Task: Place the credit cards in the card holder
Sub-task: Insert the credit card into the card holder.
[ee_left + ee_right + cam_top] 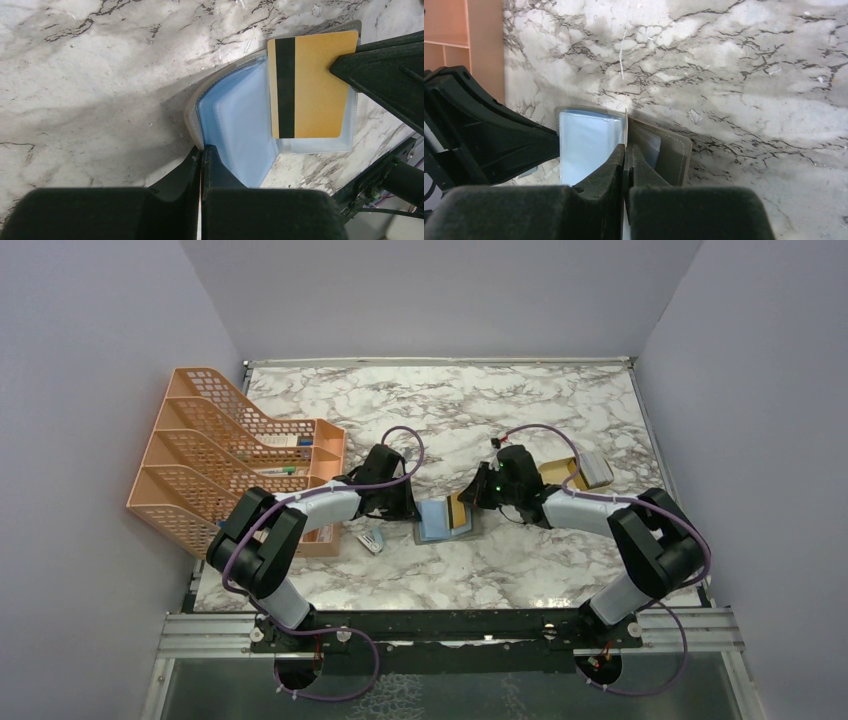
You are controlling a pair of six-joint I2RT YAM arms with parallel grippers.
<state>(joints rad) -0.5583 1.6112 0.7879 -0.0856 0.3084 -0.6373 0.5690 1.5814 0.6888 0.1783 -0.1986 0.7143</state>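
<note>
The card holder (437,523) lies open on the marble table between the two arms, grey outside and light blue inside. My left gripper (202,149) is shut on the near edge of its left flap (192,112), which stands raised. A tan-gold credit card (315,85) with a black stripe lies over the blue pockets (240,125). My right gripper (626,147) is shut on that card, which shows edge-on as a thin pale line (625,125) over the card holder (584,145). In the top view the right gripper (480,495) is just right of the card (458,510).
An orange mesh file rack (225,455) stands at the left, close behind the left arm. A shallow tan tray (556,472) with a grey object (597,468) sits behind the right arm. A small pale item (372,540) lies near the rack's front corner.
</note>
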